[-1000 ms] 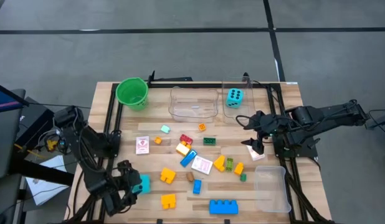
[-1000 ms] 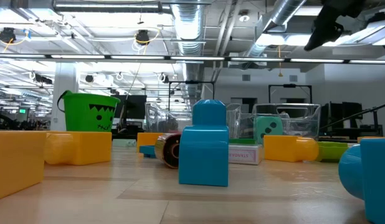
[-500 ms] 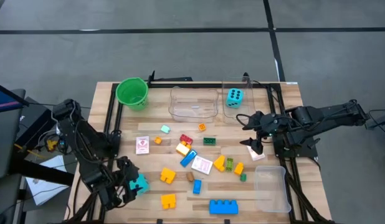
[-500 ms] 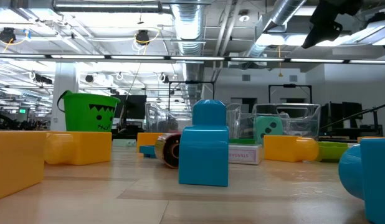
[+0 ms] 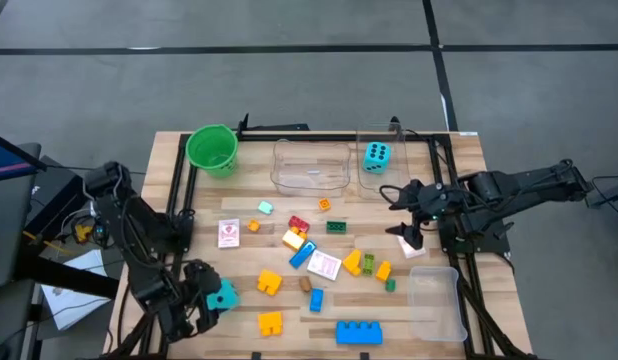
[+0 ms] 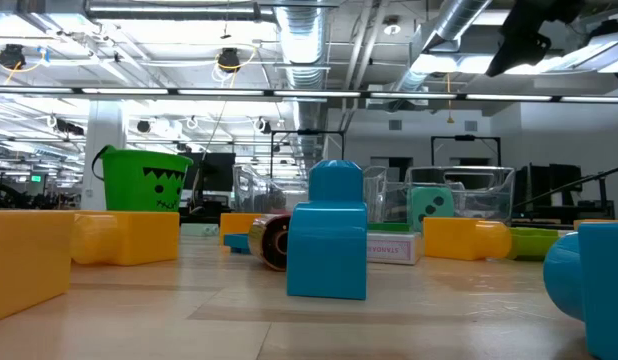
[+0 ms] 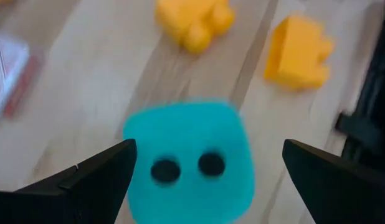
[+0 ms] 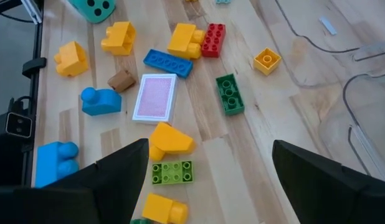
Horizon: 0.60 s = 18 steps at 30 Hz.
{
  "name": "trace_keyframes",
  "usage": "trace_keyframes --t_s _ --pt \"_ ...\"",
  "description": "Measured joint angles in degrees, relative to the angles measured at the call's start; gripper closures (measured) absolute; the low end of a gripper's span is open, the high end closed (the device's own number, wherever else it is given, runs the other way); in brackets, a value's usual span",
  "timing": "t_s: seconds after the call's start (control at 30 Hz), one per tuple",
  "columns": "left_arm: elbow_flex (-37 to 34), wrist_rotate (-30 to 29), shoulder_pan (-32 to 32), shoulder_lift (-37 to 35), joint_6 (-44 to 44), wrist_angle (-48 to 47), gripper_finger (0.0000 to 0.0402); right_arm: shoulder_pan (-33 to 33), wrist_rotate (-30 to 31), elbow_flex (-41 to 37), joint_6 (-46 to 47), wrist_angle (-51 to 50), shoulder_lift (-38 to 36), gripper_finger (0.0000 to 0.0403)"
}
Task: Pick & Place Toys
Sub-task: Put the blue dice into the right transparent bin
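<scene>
A cyan die with black dots rests on the table near its front left corner. My left gripper points steeply down over the die, open, with one finger on each side of it. Whether a finger touches the die, I cannot tell. Small blocks lie scattered mid-table, among them a long blue one and yellow ones. Two pink-and-white cards lie flat. A second cyan die sits in a clear tub at the back. My right gripper hangs open above the table's right side.
A green bucket stands at the far left. Clear tubs sit at the far middle and the near right. Black frame rails run along the table's left and right sides.
My left gripper has rolled about the line it points along while staying over the cyan die, which keeps its place on the table.
</scene>
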Motion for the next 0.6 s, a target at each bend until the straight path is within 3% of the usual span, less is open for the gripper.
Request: trace_keyframes --t_s 0.13,0.43,0.6 --pt "0.2 4.7 1.5 1.5 -4.3 -2.4 0.0002 0.0 0.0 0.0 -0.3 0.0 0.0 0.0072" --pt "0.2 4.2 1.3 2.0 -5.3 -2.0 0.0002 0.0 0.2 0.0 -1.3 0.0 0.0 0.0072" --pt "0.1 3.3 -0.8 2.0 -3.8 2.8 0.0002 0.0 0.2 0.0 -1.4 0.0 0.0 0.0072"
